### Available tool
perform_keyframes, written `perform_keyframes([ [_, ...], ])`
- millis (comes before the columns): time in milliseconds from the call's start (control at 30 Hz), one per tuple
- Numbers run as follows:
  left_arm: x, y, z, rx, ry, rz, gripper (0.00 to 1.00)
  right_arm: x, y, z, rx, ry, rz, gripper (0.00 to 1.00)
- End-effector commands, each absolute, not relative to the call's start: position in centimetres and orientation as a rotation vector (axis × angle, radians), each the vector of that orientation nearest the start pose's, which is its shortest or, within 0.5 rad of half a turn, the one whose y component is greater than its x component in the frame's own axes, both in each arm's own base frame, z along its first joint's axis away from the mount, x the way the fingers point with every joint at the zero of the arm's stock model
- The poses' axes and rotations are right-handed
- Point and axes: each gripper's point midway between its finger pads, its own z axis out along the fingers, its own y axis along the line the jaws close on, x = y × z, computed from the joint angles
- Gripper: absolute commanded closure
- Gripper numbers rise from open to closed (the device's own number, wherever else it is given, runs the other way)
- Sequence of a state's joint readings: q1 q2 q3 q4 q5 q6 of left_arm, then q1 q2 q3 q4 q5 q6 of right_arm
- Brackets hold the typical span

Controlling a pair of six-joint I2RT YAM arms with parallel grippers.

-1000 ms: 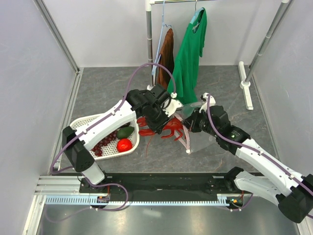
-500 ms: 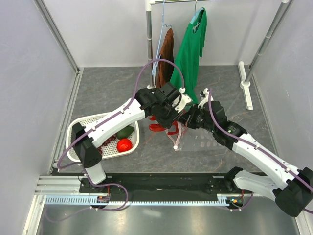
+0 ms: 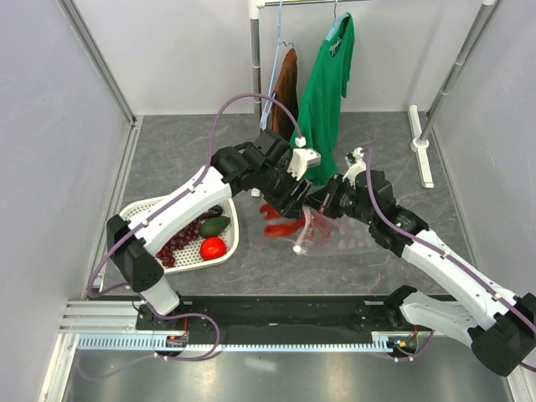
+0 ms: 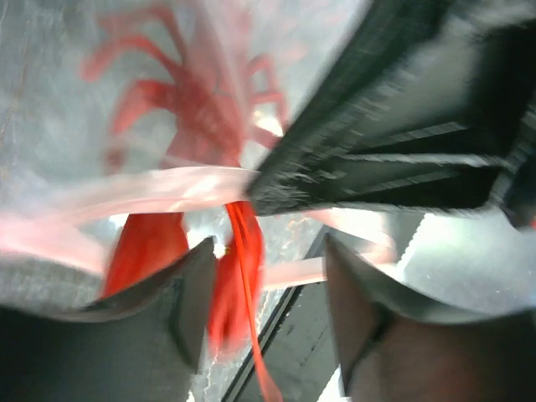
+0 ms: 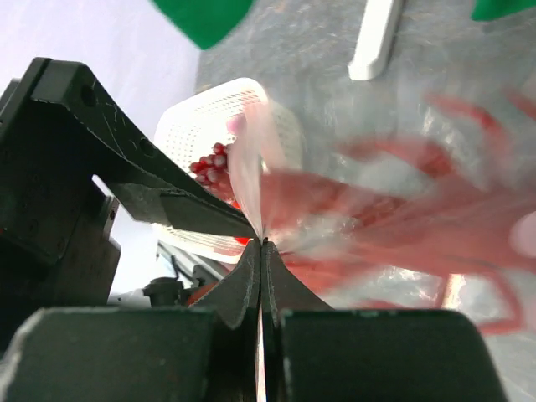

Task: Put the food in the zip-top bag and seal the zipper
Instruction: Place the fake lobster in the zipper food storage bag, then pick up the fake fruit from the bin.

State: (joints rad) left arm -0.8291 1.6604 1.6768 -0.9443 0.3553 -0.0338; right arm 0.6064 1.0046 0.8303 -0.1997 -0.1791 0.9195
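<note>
I count two arms, the left arm [image 3: 180, 205] and the right arm [image 3: 435, 255]. Mid-frame there's one zip-top bag [image 3: 352, 239] and one red lobster [image 3: 280, 226]. One white basket [image 3: 138, 209] at lower left holds one grape bunch [image 3: 176, 244], one tomato [image 3: 213, 248], one avocado piece [image 3: 213, 226]. Top centre, two hanging garments — one green shirt [image 3: 322, 92], one brown top [image 3: 286, 96].

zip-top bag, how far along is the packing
Midway. Done: the lobster shows through the zip-top bag plastic, seemingly in or at its mouth. In hand: the right gripper is shut on the bag's edge, and the left gripper is open over the lobster. Left: grape bunch, tomato and avocado piece lie in the white basket; the zipper is unsealed.
</note>
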Motion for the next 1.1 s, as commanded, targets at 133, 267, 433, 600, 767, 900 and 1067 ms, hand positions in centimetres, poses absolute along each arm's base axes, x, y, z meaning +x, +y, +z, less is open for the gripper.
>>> perform_keyframes([
  [133,20.8,-30.9,28.8,1.177,2.117,-0.826,0.24,24.6,24.7,29.6,0.105,2.007,1.282,1.0],
  [267,21.1,-28.0,28.8,1.126,2.095,-0.787,0.24,24.6,23.6,29.8,0.108,1.994,1.266,1.0],
  [433,23.2,-23.1,28.2,0.949,2.081,-0.724,0.24,24.8,21.7,32.3,0.101,1.922,1.177,1.0],
  [600,23.0,-18.5,24.2,1.086,2.157,-0.568,0.21,24.0,19.6,32.8,0.115,1.934,1.062,1.0],
  [767,22.5,-14.5,21.3,1.119,2.227,-0.456,0.12,23.8,18.2,31.0,0.131,1.974,0.976,1.0],
  [900,22.7,-12.0,18.3,1.132,2.337,-0.395,0.11,23.5,18.4,30.2,0.115,1.981,0.991,1.0],
  [1067,22.1,-10.7,14.4,1.148,2.471,-0.391,0.11,23.3,18.5,30.2,0.089,1.971,1.003,1.0],
])
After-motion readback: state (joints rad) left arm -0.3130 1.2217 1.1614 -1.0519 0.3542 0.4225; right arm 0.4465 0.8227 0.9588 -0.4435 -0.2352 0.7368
